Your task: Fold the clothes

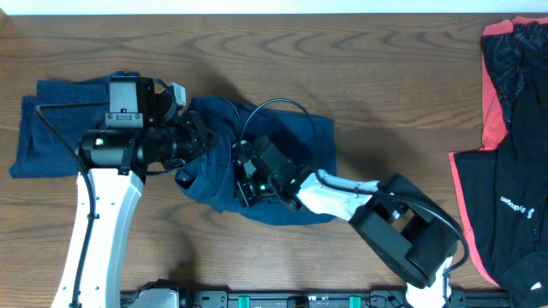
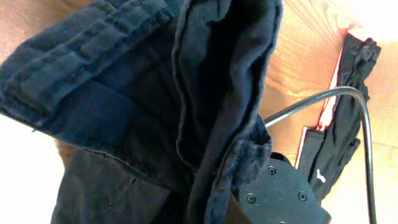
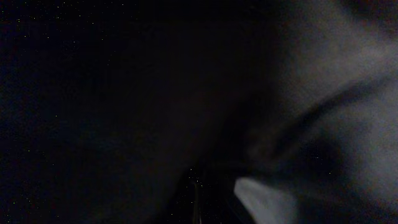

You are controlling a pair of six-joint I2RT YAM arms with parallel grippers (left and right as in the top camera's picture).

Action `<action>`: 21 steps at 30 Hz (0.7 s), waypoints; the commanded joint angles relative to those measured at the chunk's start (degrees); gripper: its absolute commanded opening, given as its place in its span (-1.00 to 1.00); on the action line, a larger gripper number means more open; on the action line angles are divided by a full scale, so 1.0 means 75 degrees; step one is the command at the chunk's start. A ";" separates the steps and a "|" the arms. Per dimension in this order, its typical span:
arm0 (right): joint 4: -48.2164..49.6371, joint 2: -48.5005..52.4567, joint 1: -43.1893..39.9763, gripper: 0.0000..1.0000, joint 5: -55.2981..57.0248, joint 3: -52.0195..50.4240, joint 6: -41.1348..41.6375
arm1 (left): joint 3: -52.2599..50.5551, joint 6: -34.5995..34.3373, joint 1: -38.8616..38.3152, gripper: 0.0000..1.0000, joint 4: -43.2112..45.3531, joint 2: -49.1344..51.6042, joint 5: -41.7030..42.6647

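The navy blue shorts [image 1: 291, 141] lie crumpled at the table's middle. My left gripper [image 1: 193, 152] is at their left edge, shut on a bunched fold of the navy cloth [image 2: 211, 143] beside its black jaw plate [image 2: 280, 196]. My right gripper [image 1: 243, 175] is buried in the shorts' lower left part. Dark cloth [image 3: 124, 93] fills the right wrist view, so its jaws do not show. A second navy garment [image 1: 51, 128] lies flat at the far left. Black garments with coral-red panels [image 1: 505, 180] lie at the right edge and also show in the left wrist view [image 2: 345, 118].
The wooden table [image 1: 360, 68] runs under everything. A black cable [image 1: 274, 107] arcs over the shorts from the right arm. The right arm's base [image 1: 402, 235] stands at the front, right of the shorts.
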 commanded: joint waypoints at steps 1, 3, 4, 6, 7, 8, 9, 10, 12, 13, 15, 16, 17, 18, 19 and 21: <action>-0.0478 -0.0825 -0.0402 -0.97 0.0373 0.0023 0.0038 | 0.0230 -0.0035 0.0023 -0.88 0.0093 -0.0055 -0.0326; -0.1102 -0.1317 -0.0676 -0.97 0.0769 0.0023 -0.0090 | 0.0230 -0.0035 0.0023 -0.88 0.0122 -0.0012 -0.0452; -0.1492 -0.1623 -0.0845 -0.98 0.1005 0.0023 -0.0198 | 0.0230 -0.0038 0.0023 -0.88 0.0131 0.0035 -0.0449; -0.2194 -0.2127 -0.1192 -0.97 0.1378 0.0023 -0.0513 | 0.0230 -0.0038 0.0006 -0.88 0.0131 0.0114 -0.0446; -0.2518 -0.2294 -0.1361 -0.97 0.1495 0.0023 -0.0664 | 0.0230 -0.0038 -0.0023 -0.88 0.0134 0.0160 -0.0443; -0.2856 -0.2448 -0.1527 -0.97 0.1565 0.0023 -0.0813 | 0.0230 -0.0041 -0.0067 -0.88 0.0160 0.0221 -0.0440; -0.3267 -0.2547 -0.1734 -0.97 0.1623 0.0023 -0.0927 | 0.0230 -0.0044 -0.0117 -0.88 0.0201 0.0271 -0.0443; -0.3695 -0.2594 -0.1941 -0.97 0.1673 0.0023 -0.0985 | 0.0230 -0.0047 -0.0195 -0.88 0.0274 0.0332 -0.0440; -0.4395 -0.2544 -0.2291 -0.97 0.1781 0.0015 -0.1003 | 0.0230 -0.0076 -0.0350 -0.88 0.0449 0.0417 -0.0440; -0.4701 -0.2477 -0.2448 -0.97 0.1880 0.0000 -0.1005 | 0.0230 -0.0122 -0.0434 -0.88 0.0551 0.0449 -0.0443; -0.5190 -0.2273 -0.2734 -0.97 0.2154 -0.0035 -0.1005 | 0.0230 -0.0277 -0.0600 -0.88 0.0825 0.0513 -0.0443; -0.5321 -0.2171 -0.2827 -0.98 0.2264 -0.0050 -0.1008 | 0.0230 -0.0370 -0.0679 -0.88 0.0976 0.0533 -0.0443; -0.5394 -0.2055 -0.2903 -0.98 0.2334 -0.0052 -0.1040 | 0.0230 -0.0443 -0.0752 -0.88 0.1137 0.0560 -0.0443; -0.5429 -0.1906 -0.2961 -0.97 0.2328 -0.0052 -0.1134 | 0.0230 -0.0504 -0.0822 -0.87 0.1311 0.0583 -0.0443; -0.5429 -0.1760 -0.2993 -0.98 0.2328 -0.0052 -0.1186 | 0.0230 -0.0583 -0.0918 -0.88 0.1542 0.0624 -0.0446; -0.5418 -0.1495 -0.3002 -0.98 0.2331 -0.0052 -0.1207 | 0.0230 -0.0734 -0.1046 -0.88 0.1824 0.0685 -0.0446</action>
